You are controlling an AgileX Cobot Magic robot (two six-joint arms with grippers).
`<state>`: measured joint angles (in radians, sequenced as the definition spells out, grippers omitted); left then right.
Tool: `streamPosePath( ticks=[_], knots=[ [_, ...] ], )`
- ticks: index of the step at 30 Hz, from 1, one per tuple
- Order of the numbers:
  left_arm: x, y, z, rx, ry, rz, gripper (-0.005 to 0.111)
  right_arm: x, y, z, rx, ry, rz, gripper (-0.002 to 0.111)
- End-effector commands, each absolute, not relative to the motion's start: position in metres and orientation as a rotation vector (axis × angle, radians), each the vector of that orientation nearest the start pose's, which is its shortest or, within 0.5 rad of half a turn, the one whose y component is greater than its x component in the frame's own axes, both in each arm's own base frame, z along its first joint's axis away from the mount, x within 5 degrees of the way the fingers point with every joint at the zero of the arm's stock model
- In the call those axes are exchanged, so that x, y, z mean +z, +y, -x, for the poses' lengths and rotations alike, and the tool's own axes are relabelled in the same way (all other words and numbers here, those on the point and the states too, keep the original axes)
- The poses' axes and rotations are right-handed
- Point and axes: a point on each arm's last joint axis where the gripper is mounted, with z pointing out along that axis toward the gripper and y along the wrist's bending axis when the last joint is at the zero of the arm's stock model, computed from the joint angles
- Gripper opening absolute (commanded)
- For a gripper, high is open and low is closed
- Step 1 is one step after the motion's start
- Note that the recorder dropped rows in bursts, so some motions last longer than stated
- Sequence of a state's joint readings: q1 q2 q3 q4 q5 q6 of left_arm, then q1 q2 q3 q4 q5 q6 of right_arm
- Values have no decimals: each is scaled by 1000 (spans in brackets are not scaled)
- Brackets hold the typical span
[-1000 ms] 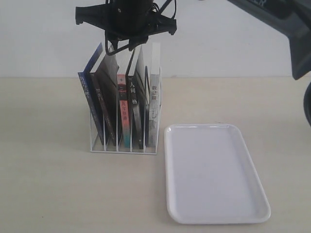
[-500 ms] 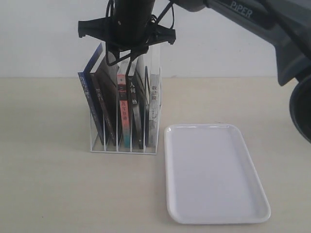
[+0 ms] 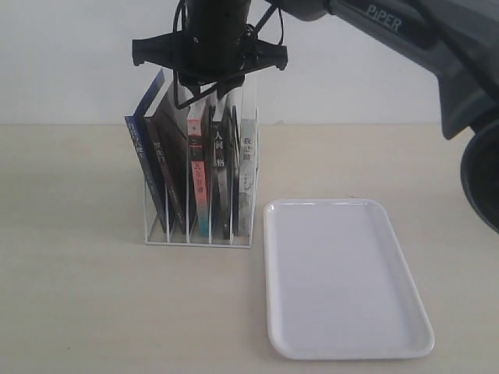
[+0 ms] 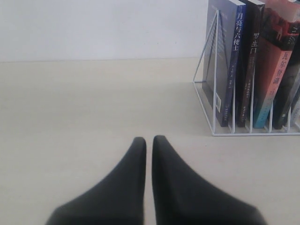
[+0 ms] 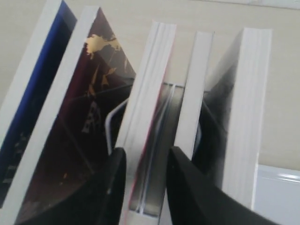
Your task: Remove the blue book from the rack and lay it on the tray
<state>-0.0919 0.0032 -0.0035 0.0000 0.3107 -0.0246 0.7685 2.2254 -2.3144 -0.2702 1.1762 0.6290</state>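
- Reaching stage of the job: right gripper (image 3: 204,86) hung from above over the tops of the books in the rack (image 3: 195,243), with no book lifted out yet.
- In the right wrist view, fingers (image 5: 111,187) parted to either side of the top edge of the red-and-teal-spined book (image 5: 146,93) in a middle slot; no telling whether pressing on it or only straddling it.
- Blue book (image 3: 143,160) in the end slot of the rack, farthest from the tray (image 3: 343,280), top tipped outward, apart from the parted fingers with one dark-covered book (image 3: 168,156) between.
- Tray flat on the table (image 3: 78,312) just beside the rack, with nothing on it.
- Left gripper (image 4: 148,142) low over the table, well short of the rack, fingers drawn almost together with only a thin slit between, holding nothing.
- Judged from this: aim apparently off, set on the wrong book.
- Called for next: clearing the middle book, shifting sideways toward the outer end of the rack, lining up with the slanted top edge of the blue book, closing on it and drawing it up between the wires.
- Then: carrying it across to the tray, turning the cover flat and laying it inside the rim.
- Worth watching: the lean of the blue book, and the dark-covered book close against it, likely to drag along.
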Motion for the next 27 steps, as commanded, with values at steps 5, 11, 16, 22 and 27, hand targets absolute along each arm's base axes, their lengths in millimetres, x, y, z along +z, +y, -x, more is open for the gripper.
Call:
streamPosePath(
  ticks=[5,11,16,22,27],
  knots=[
    [185,-5,-54,-87,1793,-52,4,311,321,-373,98,2522,213,30],
    [185,-5,-54,-87,1793,-52,4,321,320,-372,124,2498,210,30],
    [185,-5,-54,-87,1793,-52,4,332,320,-370,177,2460,203,30],
    [185,-5,-54,-87,1793,-52,4,332,324,-370,242,2451,198,30],
    [185,-5,-54,-87,1793,-52,4,333,330,-370,325,2439,197,30]
  ],
)
